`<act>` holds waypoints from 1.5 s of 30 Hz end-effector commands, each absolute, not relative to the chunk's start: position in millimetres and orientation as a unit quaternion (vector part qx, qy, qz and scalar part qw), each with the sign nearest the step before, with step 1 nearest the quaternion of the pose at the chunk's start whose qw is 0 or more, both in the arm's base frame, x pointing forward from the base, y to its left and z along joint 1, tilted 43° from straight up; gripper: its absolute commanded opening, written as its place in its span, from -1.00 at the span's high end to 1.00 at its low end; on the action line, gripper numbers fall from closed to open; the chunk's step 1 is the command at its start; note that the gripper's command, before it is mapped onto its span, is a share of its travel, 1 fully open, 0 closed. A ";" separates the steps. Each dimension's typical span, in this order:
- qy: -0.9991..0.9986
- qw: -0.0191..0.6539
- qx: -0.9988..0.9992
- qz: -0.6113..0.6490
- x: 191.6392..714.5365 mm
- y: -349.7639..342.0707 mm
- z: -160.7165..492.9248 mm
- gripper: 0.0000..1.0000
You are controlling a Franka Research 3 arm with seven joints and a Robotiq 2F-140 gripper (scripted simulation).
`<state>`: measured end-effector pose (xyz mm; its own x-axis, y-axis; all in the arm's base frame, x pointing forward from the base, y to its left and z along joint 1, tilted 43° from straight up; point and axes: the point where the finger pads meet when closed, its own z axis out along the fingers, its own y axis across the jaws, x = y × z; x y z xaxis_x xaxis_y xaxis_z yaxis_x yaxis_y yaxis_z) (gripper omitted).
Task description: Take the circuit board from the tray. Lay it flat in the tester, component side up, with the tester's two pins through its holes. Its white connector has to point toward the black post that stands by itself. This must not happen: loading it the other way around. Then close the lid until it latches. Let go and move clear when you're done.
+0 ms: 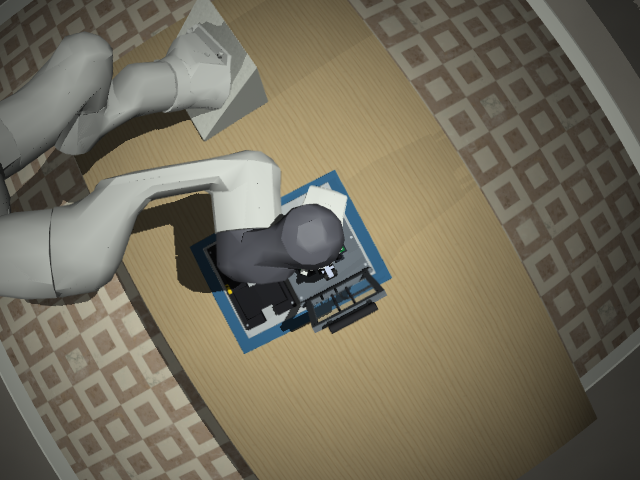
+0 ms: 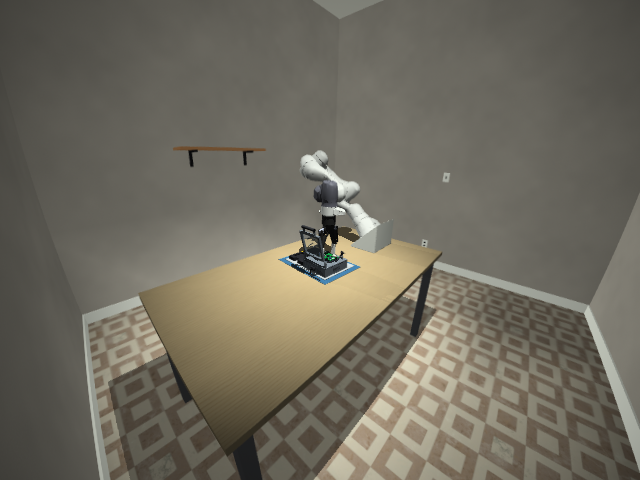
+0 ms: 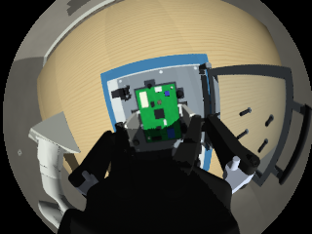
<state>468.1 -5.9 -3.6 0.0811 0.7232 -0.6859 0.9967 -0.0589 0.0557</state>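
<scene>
Wooden surface (image 2: pixel 268 330) carried a blue mat (image 1: pixel 330 181) with the test station. On it, the green circuit board (image 3: pixel 158 107) lay component side up in the tester (image 1: pixel 356 255), seen between the two fingers in the wrist view. The hand (image 3: pixel 156 138) hung directly above the board, released, its fingers spread to either side of the board's near edge and gripping nothing. Beside the board, the tester's lid (image 3: pixel 260 124) stood raised on its hinge. On the other side of the tester sat the dark tray (image 1: pixel 258 304), partly hidden beneath the arm (image 1: pixel 155 206). Whether the pins passed through the holes could not be told.
</scene>
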 end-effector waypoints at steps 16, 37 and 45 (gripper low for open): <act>0.628 0.273 0.684 -0.250 468.5 -6.8 -4.0 -0.16; 0.628 0.273 0.684 -0.250 468.5 25.8 30.5 -0.16; 0.628 0.273 0.684 -0.250 468.5 55.7 62.0 -0.16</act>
